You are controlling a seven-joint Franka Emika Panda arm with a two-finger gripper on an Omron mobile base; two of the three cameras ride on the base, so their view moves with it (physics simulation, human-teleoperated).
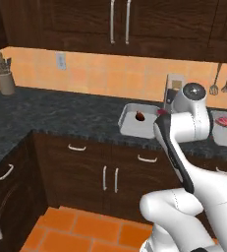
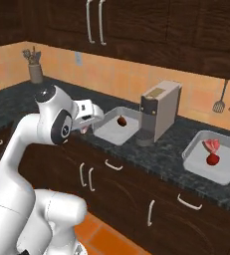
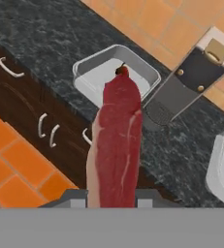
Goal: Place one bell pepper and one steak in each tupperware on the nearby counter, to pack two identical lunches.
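1. The counter [image 2: 151, 149] – black marbled stone over dark cabinets – carries a grey coffee machine [image 2: 159, 112] between two containers.
2. The near tupperware [image 2: 117, 127] holds one bell pepper [image 2: 121, 120]; the far tupperware [image 2: 212, 155] holds a pepper [image 2: 213, 159] and a steak [image 2: 211, 145].
3. The gripper [image 3: 114, 191], raised off the counter's front edge – pinches another steak [image 3: 118, 140].

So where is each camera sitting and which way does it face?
Left base view: behind the arm's left, facing the counter; arm at lower right.
Right base view: behind its right; arm at lower left.
Hand view: on the hand, looking along the gripper holding the steak.
All share the left tupperware with a bell pepper.
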